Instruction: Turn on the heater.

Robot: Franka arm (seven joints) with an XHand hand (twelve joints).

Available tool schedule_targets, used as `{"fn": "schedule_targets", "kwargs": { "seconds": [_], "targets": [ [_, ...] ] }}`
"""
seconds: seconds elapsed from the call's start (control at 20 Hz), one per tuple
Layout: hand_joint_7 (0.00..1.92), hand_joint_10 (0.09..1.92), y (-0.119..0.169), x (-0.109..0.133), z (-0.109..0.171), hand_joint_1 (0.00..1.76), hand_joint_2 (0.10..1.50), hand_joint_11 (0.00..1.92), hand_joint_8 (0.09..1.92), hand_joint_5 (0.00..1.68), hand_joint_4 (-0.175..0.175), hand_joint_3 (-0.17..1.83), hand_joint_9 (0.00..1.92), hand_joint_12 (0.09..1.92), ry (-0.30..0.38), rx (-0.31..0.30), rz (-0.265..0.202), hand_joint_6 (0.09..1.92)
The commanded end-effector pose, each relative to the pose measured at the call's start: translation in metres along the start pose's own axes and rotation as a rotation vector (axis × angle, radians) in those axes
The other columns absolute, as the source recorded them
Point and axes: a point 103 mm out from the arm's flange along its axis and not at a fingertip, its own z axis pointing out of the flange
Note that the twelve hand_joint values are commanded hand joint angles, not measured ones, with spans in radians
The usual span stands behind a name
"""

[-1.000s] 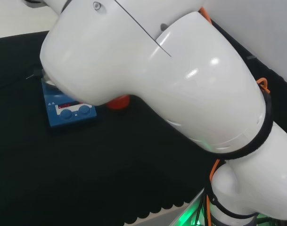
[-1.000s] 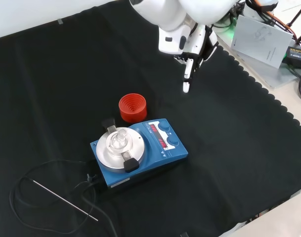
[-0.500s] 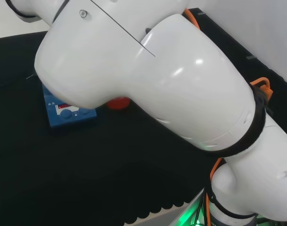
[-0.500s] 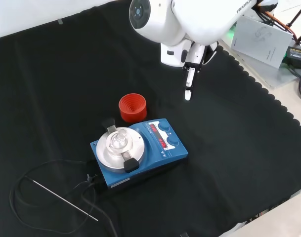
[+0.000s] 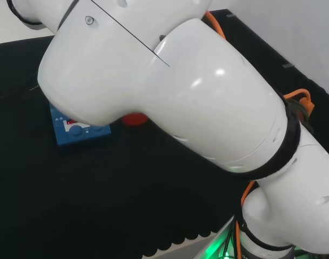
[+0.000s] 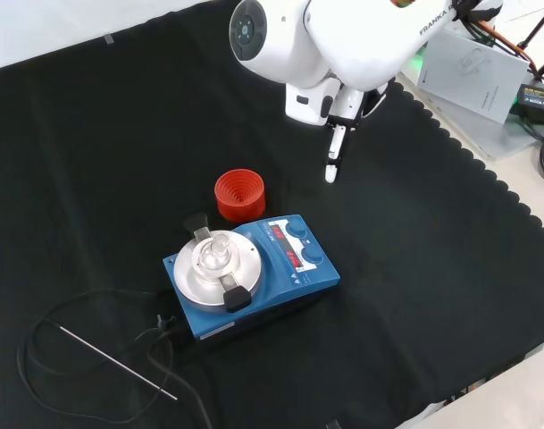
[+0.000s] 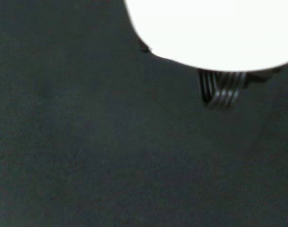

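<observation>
The heater (image 6: 294, 270) is a blue box with a round silver plate, a red display (image 6: 285, 248) and two blue knobs (image 6: 297, 231). It stands mid-cloth in the front view. A small clear glass piece (image 6: 214, 253) sits on the plate between two black clamps. In the head view a corner of the heater (image 5: 78, 132) shows under the arm's white link. My hand (image 6: 332, 156) hangs above the cloth, up and right of the heater and apart from it, holding nothing. One straight finger points down. A blurred white part of the hand (image 7: 210, 28) shows over bare black cloth.
A red ribbed ring (image 6: 239, 194) stands just behind the heater, between it and my hand; it also shows in the head view (image 5: 134, 118). A thin metal probe (image 6: 120, 362) and black cable (image 6: 39, 357) lie in front of the heater. Papers (image 6: 472, 63) lie off the cloth's far right.
The arm's big link has swung over the hand, which drifted slightly lower and left in the front view. In the head view the link now covers more of the heater.
</observation>
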Motion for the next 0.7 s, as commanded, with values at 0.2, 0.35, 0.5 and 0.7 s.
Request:
{"fn": "schedule_targets", "kwargs": {
  "seconds": [0.2, 0.35, 0.5, 0.7],
  "targets": [
    [1.74, 1.53, 0.005, -0.009, -0.001, 1.62, 0.32, 1.52, 1.6, 0.0, 0.016, 1.72, 1.77, 1.47, 0.012, -0.002, 0.037, 0.09],
    [1.74, 1.53, 0.008, -0.007, 0.001, 1.62, 0.31, 1.53, 1.6, 0.0, 0.017, 1.72, 1.78, 1.47, 0.011, 0.008, 0.036, 0.09],
    [1.75, 1.53, 0.013, -0.006, 0.007, 1.62, 0.31, 1.53, 1.59, 0.0, 0.018, 1.73, 1.78, 1.47, 0.011, 0.024, 0.038, 0.09],
    [1.76, 1.53, 0.018, -0.007, 0.016, 1.62, 0.3, 1.54, 1.59, 0.0, 0.018, 1.75, 1.79, 1.47, 0.008, 0.046, 0.05, 0.09]
  ]
}}
